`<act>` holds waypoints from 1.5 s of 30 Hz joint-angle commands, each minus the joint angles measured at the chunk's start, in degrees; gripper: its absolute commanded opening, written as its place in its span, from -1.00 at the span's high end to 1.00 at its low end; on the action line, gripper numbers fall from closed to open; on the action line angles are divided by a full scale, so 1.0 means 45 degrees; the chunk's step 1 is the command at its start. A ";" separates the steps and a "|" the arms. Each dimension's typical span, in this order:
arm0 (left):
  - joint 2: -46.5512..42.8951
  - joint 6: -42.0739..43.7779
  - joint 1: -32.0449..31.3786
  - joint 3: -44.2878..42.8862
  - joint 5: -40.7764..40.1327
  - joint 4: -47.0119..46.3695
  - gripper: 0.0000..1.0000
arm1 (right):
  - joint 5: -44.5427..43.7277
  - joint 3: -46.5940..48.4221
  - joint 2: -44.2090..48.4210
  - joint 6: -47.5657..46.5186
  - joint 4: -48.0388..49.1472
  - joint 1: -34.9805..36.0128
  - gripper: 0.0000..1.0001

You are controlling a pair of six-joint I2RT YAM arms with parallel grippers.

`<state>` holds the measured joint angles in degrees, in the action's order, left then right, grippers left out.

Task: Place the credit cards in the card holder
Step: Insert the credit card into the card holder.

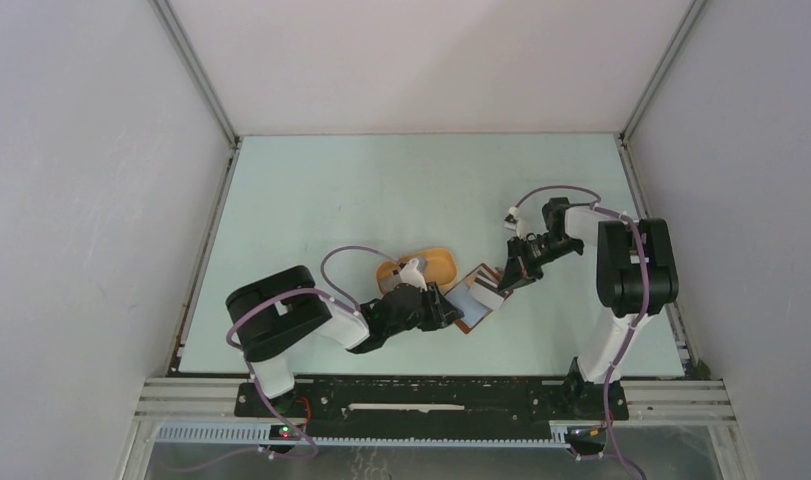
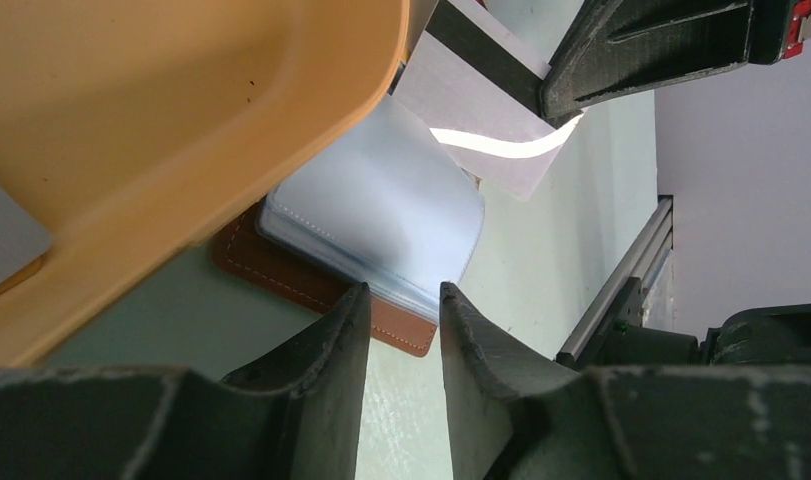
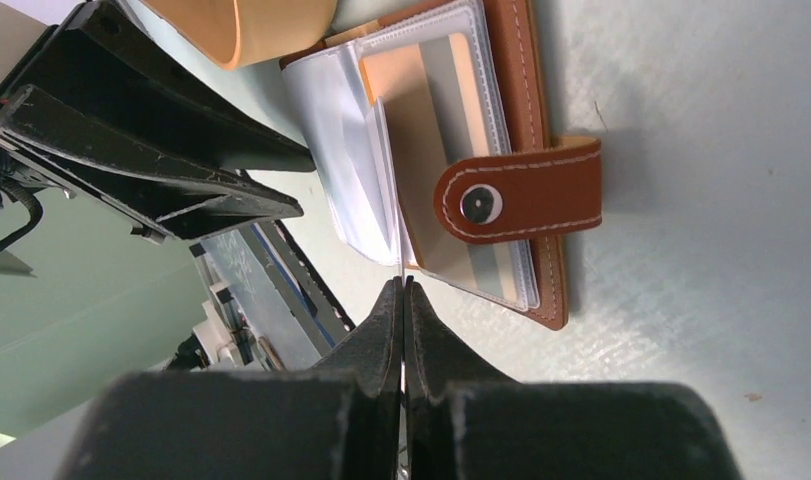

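— Your left jaws: how wide?
— Parted a little, a narrow gap with nothing between them. Their tips sit at the near edge of the card holder (image 2: pixel 391 205); whether they touch it I cannot tell. To their left is the orange-yellow oval tray (image 2: pixel 181 110), just beside the holder.
— And the holder itself?
— It lies open on the table (image 1: pixel 381 190), between my two arms, brown leather down and clear sleeves up. From my right wrist, its snap strap (image 3: pixel 516 195) folds over a sleeve with a tan card-shaped sheet inside.
— Right jaws?
— Closed tight on a credit card (image 2: pixel 451 100), pale with a dark stripe. I pinch it by one edge and it slants down toward the sleeves, its low corner at or just above them. From my right wrist it shows only as a thin line between the jaws.
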<state>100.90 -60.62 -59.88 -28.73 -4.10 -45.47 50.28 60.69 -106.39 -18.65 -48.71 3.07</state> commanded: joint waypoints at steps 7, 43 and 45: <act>0.0478 -0.0292 0.0270 -0.0128 -0.0126 0.0730 0.30 | 0.1327 0.0794 -0.0440 -0.1528 -0.0495 0.0298 1.00; 0.0035 -0.0728 0.1039 0.0776 -0.0241 0.1404 0.18 | 0.2725 0.1432 -0.1936 -0.0991 -0.0422 0.0451 1.00; 0.0035 -0.0724 0.1053 0.0770 -0.0229 0.1413 0.18 | 0.2555 0.1268 -0.1912 -0.0607 -0.0019 0.0450 1.00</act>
<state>100.25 -64.73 -56.21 -27.42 -2.55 -45.78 60.66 66.92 -115.39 -24.21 -51.55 4.99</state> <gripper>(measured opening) 0.411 0.007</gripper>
